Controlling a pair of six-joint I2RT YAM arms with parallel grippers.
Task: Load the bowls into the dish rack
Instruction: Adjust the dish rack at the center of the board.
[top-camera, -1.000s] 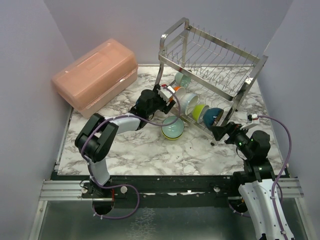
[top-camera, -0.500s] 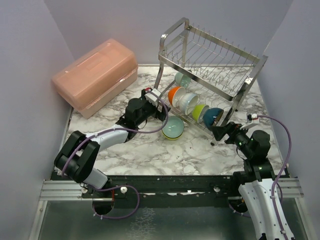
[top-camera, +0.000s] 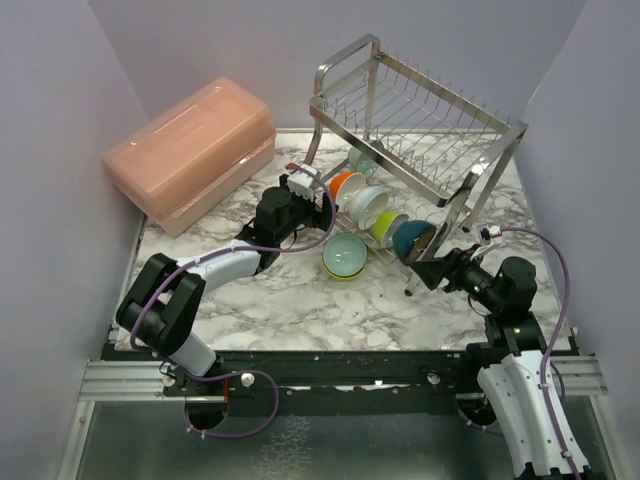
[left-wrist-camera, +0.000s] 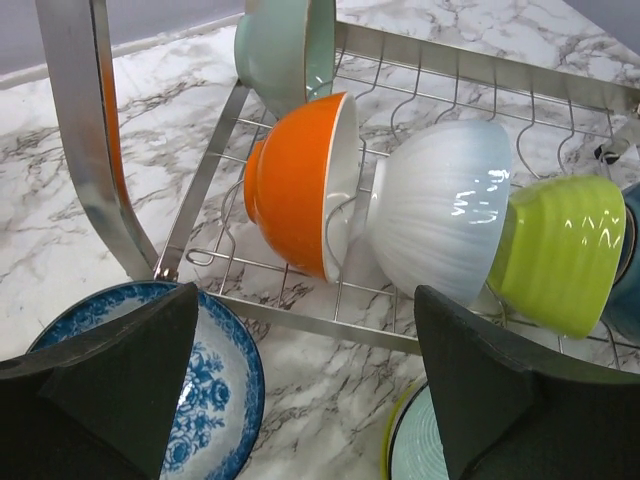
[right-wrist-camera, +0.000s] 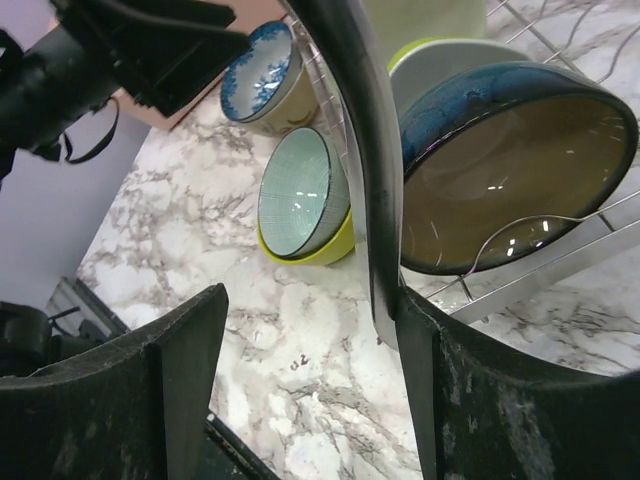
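Observation:
The dish rack (top-camera: 440, 105) stands at the back right, sitting askew. Its lower shelf holds a row of bowls on edge: mint (top-camera: 362, 160), orange (left-wrist-camera: 295, 190), white (left-wrist-camera: 440, 205), lime (left-wrist-camera: 560, 250) and teal (right-wrist-camera: 500, 190). A mint bowl nested in a lime bowl (top-camera: 345, 256) lies on the marble in front of the rack. A blue-and-white patterned bowl (left-wrist-camera: 215, 390) sits just under my left gripper (left-wrist-camera: 305, 330), which is open and empty by the rack's front rail. My right gripper (right-wrist-camera: 312, 320) is open, and the rack's chrome leg (right-wrist-camera: 345, 130) rests against its right finger (right-wrist-camera: 480, 400).
A pink lidded plastic box (top-camera: 190, 150) stands at the back left. Purple walls close in both sides. The marble table top (top-camera: 290, 300) shows between the arms, near the front edge.
My left gripper drew back from the rack, leaving the orange bowl on the shelf. My right gripper moved left against the rack's leg, and the rack shifted left and turned.

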